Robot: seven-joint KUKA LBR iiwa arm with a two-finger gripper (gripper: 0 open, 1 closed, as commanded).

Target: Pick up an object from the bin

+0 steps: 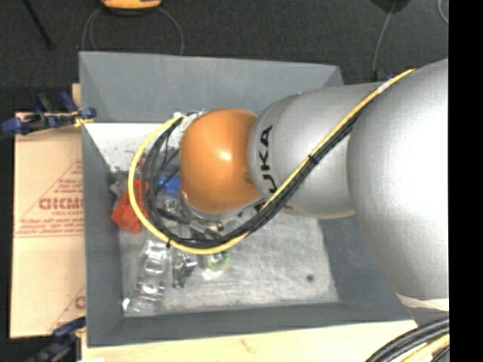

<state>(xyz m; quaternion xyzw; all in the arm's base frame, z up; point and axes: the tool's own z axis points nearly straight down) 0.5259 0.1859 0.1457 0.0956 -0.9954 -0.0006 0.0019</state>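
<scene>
The arm [332, 157] came in from the right and hung low over the left half of the grey bin [226, 78]. Its orange wrist cover [215, 161] hid most of the claw [192, 232] beneath, so it could not be told whether the claw was open or closed, or had hold of anything. Nearest to it lay a blue piece [170, 185] at the cover's left edge, an orange-red thing [125, 214] by the left wall, a heap of clear plastic pieces [153, 268] toward the near-left corner, and a small greenish thing [216, 262] just beside the cable loop. No single target could be singled out. To do the step well, the claw would probably need to settle on one separate piece rather than the clear heap, descend straight, and keep the yellow cable [134, 179] off the wall. The arm's casing bore black letters reading "UKA", their start hidden from view.
</scene>
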